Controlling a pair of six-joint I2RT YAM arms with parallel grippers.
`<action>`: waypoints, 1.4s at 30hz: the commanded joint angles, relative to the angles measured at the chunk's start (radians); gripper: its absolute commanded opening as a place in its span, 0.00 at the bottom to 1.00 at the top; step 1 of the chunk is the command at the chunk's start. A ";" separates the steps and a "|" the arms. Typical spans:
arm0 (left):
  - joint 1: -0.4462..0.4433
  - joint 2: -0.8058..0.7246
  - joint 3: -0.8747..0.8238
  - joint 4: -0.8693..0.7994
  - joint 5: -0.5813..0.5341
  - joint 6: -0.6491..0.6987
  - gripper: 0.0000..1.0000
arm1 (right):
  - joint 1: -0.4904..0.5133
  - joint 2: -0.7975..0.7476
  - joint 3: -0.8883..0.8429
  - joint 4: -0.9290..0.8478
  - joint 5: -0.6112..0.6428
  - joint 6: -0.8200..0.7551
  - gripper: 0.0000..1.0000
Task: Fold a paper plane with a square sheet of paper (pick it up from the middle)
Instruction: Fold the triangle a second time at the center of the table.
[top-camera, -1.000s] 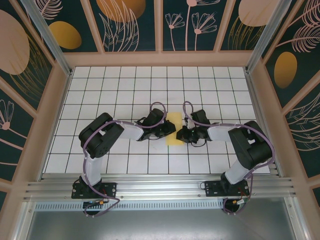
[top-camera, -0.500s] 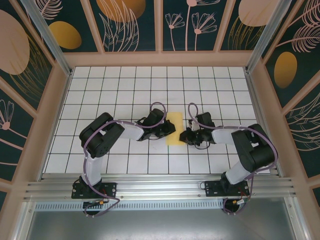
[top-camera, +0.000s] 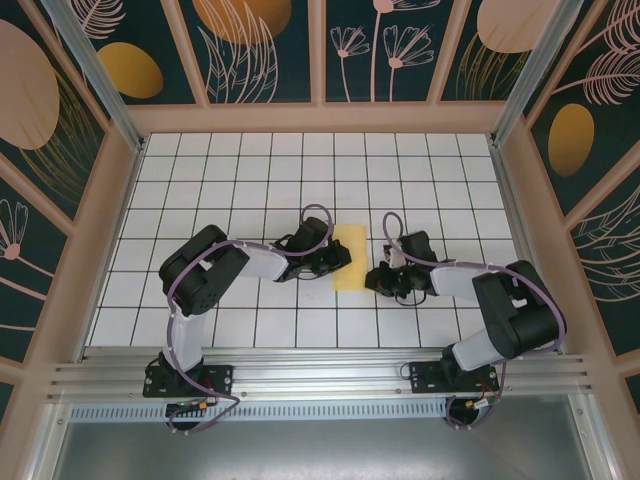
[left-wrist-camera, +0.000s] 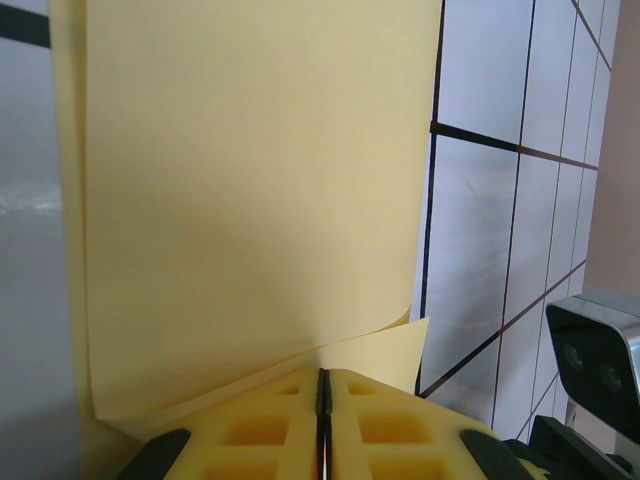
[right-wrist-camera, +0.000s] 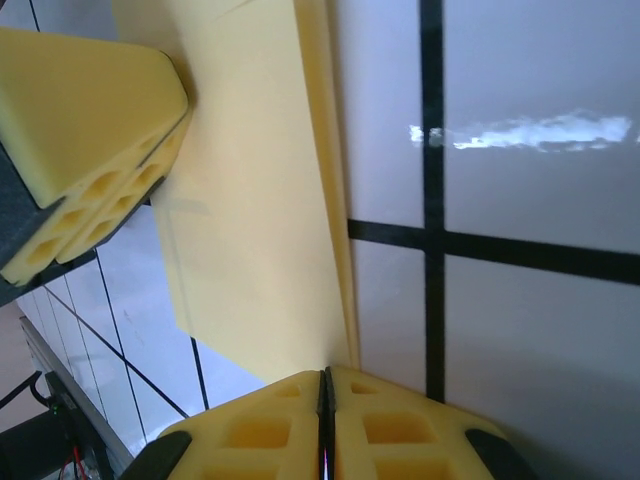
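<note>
Yellow folded paper sheet is located at frame centre, long axis vertical. Its left edge is touched by the clenched left hand; the clenched right hand is positioned just beside its lower-right corner.

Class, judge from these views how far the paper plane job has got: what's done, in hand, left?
Done: the sheet of paper lies folded in half, a doubled strip. In hand: the left gripper, shut, rests on its left side; the right gripper, shut, sits beside its right edge. Left: nose and wing folds; no pointed shape yet.
</note>
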 joint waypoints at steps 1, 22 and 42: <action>-0.003 0.079 -0.024 -0.149 -0.075 0.016 0.12 | -0.022 -0.009 -0.048 -0.174 0.047 -0.026 0.11; -0.003 0.079 -0.005 -0.176 -0.078 0.034 0.12 | 0.049 0.006 0.174 -0.055 -0.016 0.066 0.12; -0.002 0.086 -0.007 -0.176 -0.087 0.025 0.12 | 0.037 0.089 0.083 -0.152 0.045 -0.027 0.14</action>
